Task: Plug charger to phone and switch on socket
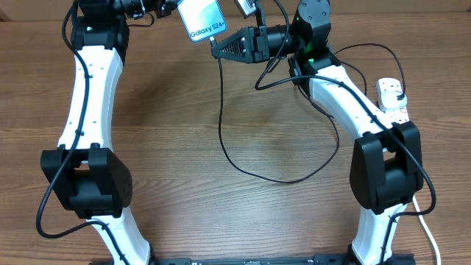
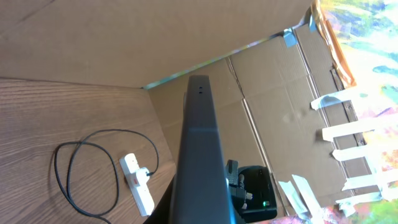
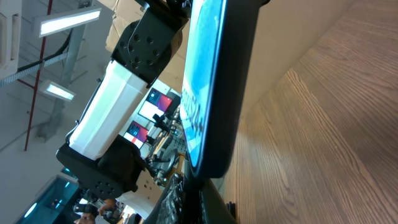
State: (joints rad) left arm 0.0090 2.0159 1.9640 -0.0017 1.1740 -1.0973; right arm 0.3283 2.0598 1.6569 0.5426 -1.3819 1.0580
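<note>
The phone [image 1: 202, 20], its light blue screen reading "Galaxy S24", is held up off the table at the far edge with my left gripper [image 1: 174, 9] shut on it. In the left wrist view only its dark edge [image 2: 202, 155] shows. My right gripper [image 1: 219, 46] points left, shut on the charger's tip just under the phone's lower end [image 3: 208, 81]. The thin black charger cable [image 1: 229, 151] hangs from there, loops over the table and runs to the white socket strip [image 1: 394, 99] at the right. The same strip [image 2: 138, 183] carries a white plug.
Cardboard walls [image 2: 124, 37] with tape stand behind the table. A thicker white cord [image 1: 427, 228] leaves the strip toward the front right. Both arms' black joints [image 1: 88, 180] [image 1: 384, 173] stand over the table's left and right sides.
</note>
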